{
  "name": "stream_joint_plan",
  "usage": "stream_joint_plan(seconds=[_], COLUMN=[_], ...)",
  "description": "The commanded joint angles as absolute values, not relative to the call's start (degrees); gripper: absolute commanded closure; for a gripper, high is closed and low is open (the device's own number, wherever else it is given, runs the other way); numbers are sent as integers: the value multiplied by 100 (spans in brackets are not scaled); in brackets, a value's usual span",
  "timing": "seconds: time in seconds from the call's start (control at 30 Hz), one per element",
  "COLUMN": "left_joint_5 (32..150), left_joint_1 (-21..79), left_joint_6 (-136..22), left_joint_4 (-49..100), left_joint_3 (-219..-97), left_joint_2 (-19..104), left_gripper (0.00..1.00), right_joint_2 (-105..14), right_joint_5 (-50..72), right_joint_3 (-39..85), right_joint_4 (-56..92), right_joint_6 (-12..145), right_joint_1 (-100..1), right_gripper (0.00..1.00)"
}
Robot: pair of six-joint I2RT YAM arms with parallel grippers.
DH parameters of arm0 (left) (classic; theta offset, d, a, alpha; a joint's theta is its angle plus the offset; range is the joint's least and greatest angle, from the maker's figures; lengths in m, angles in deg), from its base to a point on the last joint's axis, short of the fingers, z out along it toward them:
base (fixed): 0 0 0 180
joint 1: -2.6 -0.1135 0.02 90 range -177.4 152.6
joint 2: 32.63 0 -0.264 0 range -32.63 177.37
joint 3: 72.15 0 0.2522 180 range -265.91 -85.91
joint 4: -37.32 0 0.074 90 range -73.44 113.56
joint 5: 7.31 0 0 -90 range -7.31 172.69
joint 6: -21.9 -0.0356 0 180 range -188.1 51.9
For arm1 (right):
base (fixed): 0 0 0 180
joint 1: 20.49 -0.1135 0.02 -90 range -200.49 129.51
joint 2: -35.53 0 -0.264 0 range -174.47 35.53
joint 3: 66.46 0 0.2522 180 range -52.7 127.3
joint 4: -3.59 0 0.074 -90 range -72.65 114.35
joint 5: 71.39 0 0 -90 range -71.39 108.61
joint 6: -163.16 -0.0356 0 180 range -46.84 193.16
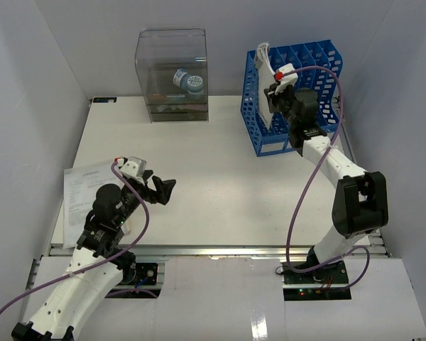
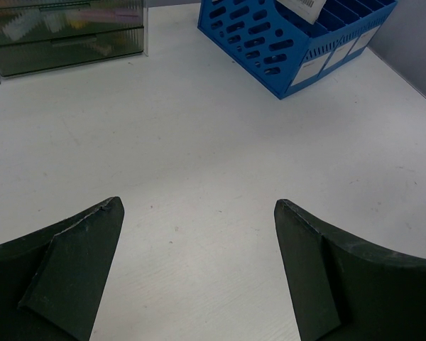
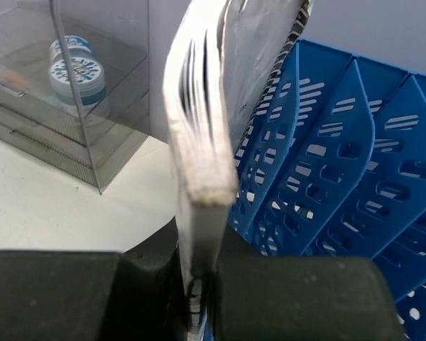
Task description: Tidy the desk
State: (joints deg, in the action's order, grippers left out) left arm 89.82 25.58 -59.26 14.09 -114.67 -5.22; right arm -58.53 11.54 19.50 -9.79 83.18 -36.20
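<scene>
The desk point(image 1: 220, 185) is a wide white tabletop. My right gripper point(image 1: 275, 101) is raised at the left end of the blue file rack point(image 1: 298, 92), shut on a thick white booklet point(image 1: 265, 99) held upright on edge. In the right wrist view the booklet point(image 3: 199, 135) rises from between the closed jaws of the right gripper point(image 3: 199, 259), just left of the rack's first divider point(image 3: 284, 128). My left gripper point(image 1: 160, 190) hovers high over the desk's front left, open. Only bare desk point(image 2: 199, 142) lies between its fingers point(image 2: 78, 263).
A printed sheet point(image 1: 84, 199) lies at the desk's left edge beside my left arm. A clear drawer box point(image 1: 172, 74) stands at the back centre with a blue-and-white round container point(image 1: 189, 82) inside. White walls close in the back and both sides.
</scene>
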Motion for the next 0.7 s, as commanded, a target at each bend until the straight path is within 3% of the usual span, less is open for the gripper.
stream_joint_plan(seconds=[0.0, 0.23, 0.3, 0.47, 0.57, 0.67], left_joint_5=[8789, 8582, 8481, 7672, 7162, 6651], left_joint_1=[2545, 2538, 2545, 2536, 2528, 2433], left_joint_6=[-5958, -5925, -5887, -5421, -5252, -5035], left_joint_4=[1337, 1291, 1284, 1205, 993, 654], left_joint_3=[-11474, -11485, -11492, -11487, -11618, -11935], left_joint_2=[-433, -295, -262, 40, 488, 979], left_gripper=[2, 2, 2, 2, 2, 3], right_joint_2=[-6079, -6322, -6284, -6043, -5680, -4808], right_joint_5=[1123, 818, 739, 885, 1129, 897], right_joint_3=[2324, 1928, 1727, 1577, 1845, 1305], right_joint_4=[-2105, -2529, -2646, -2131, -957, -590], right_joint_6=[7906, 7523, 7509, 8351, 8695, 8841], right_joint_1=[-3535, -3492, -3493, -3498, -3465, -3429], right_gripper=[92, 82, 67, 19, 11, 7])
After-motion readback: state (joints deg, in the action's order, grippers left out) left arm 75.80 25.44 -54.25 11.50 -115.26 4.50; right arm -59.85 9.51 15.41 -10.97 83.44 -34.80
